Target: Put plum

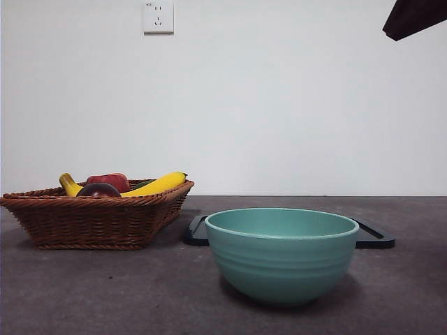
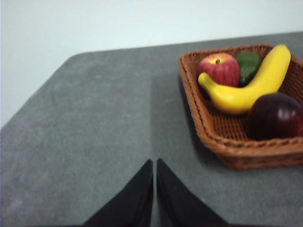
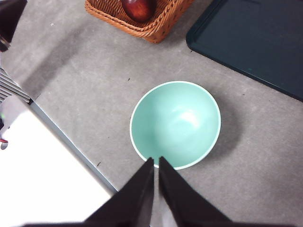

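The plum (image 1: 98, 190) is dark maroon and glossy and lies in a wicker basket (image 1: 98, 220) at the left of the table, nearest the basket's front rim. The left wrist view shows the plum (image 2: 274, 116) in the basket's near corner (image 2: 246, 146); my left gripper (image 2: 155, 165) is shut and empty over bare table beside the basket. High above the teal bowl (image 3: 175, 124), my right gripper (image 3: 155, 161) is shut and empty too. The plum (image 3: 138, 7) shows at the edge of that view. Nothing lies in the bowl (image 1: 281, 255).
A yellow banana (image 2: 246, 90), a red apple (image 2: 220, 68) and a green fruit (image 2: 248, 64) share the basket. A dark flat tray (image 3: 255, 38) lies behind the bowl. An arm's black tip (image 1: 412, 17) shows at the top right corner of the front view.
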